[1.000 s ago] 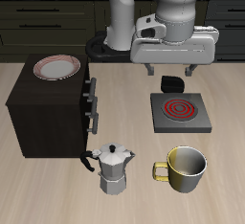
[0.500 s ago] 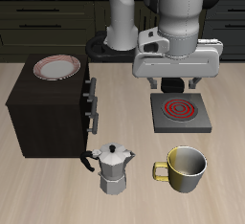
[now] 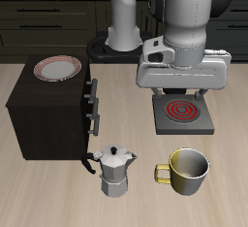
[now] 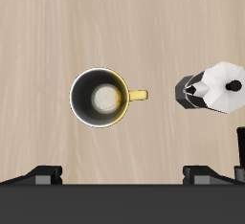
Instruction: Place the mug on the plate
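sweeping across the exterior view from its near-left side, the plate point(image 3: 56, 70) lies flat on top of the dark cabinet point(image 3: 48, 114), raised above the table point(image 3: 39, 192) and well apart from everything else in play. next comes the moka pot point(image 3: 115, 169), standing near the table's front edge, and just beside it but not touching is the mug point(image 3: 186, 170), upright, open mouth up, with its handle turned toward the pot. behind the mug sits the grey hob point(image 3: 180, 114) with its red rings, and above that hangs the gripper point(image 3: 181, 93), high over the table and nowhere near contact. the wrist view looks straight down into the mug point(image 4: 100, 98); the finger tips show only as dark stubs at the frame edge, set wide apart with nothing between them. the mug looks rigid, glossy and probably slick, light enough when empty, and a ceramic-like shell would chip if dropped. a sensible hold would be across the rim wall on the side away from the handle, one finger inside and one outside, since the handle itself is thin and would let the mug swing. the lift must clear the cabinet's height before setting down on the plate.
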